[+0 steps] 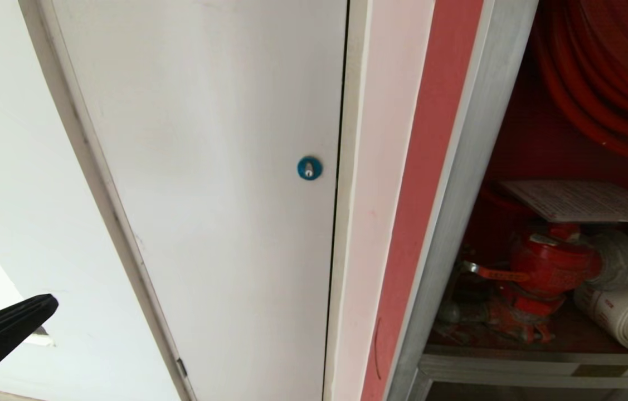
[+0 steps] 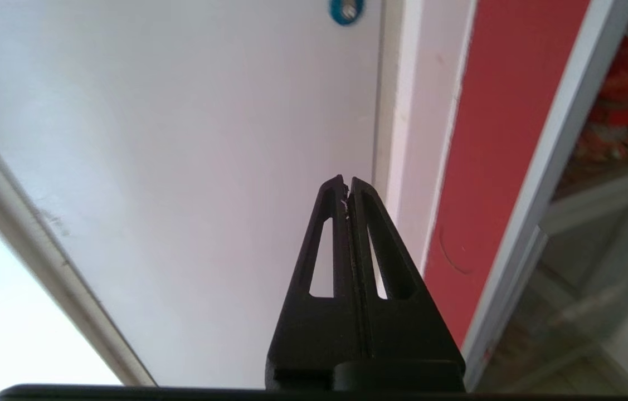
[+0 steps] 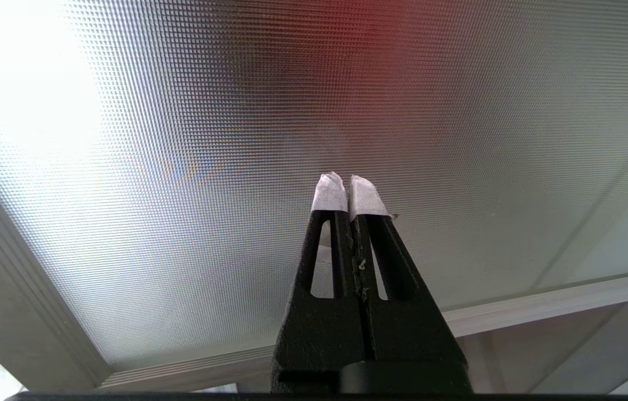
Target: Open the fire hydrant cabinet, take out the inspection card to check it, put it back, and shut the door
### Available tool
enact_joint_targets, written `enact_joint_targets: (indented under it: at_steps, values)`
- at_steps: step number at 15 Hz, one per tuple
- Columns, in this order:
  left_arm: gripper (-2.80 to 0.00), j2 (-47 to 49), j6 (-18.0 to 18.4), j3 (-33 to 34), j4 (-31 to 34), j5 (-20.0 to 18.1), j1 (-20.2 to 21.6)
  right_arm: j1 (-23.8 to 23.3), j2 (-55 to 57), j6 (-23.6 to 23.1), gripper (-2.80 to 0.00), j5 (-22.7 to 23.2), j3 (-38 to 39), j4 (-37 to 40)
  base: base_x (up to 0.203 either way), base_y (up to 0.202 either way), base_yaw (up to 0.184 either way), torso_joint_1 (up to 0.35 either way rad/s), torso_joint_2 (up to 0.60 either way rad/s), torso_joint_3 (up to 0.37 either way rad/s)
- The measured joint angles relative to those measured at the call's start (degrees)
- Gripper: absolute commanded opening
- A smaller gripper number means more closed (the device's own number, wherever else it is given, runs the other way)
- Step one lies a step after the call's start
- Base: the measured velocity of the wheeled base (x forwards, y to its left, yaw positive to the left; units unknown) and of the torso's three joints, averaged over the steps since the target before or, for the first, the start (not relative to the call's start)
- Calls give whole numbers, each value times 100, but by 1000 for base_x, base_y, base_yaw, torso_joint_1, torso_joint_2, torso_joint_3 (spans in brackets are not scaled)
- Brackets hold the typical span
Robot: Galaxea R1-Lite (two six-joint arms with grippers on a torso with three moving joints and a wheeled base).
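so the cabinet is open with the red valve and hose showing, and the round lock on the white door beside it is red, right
Not quite: the round lock on the white door is blue, not red, as the head view shows. The rest holds: the fire hydrant cabinet stands open, with the red valve and hose coil in view.

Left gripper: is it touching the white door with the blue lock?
Apart. In the head view the left gripper hangs left of the white door, against the wall.

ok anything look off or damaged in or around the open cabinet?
Mostly tidy. A white printed card lies flat on the red hydrant valve rather than hanging. The red strip beside the silver cabinet frame has a thin curved scratch low down. The white panel door with blue lock looks intact.
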Motion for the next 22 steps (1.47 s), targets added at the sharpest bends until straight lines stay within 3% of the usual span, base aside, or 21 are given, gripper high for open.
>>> enact_joint_targets:
  at_steps: [6,9,16,18,22]
  values:
    - [-280,-1439,-134,673,24,597,45,0,0,0,-280,0,0,0,0,0,0,0,0,0]
    - [-280,-2044,-131,995,62,717,41,0,0,1,-280,0,0,0,0,0,0,0,0,0]
    - [-280,-3610,-109,1139,1537,770,12,0,0,1,-280,0,0,-1,0,0,0,0,0,0]
    - [-280,-3819,-98,1191,1687,1048,6,0,0,1,-280,0,0,0,0,0,0,0,0,0]
    - [-280,-3954,238,1278,1756,2038,6,0,0,4,-280,0,0,0,0,0,0,0,0,0]
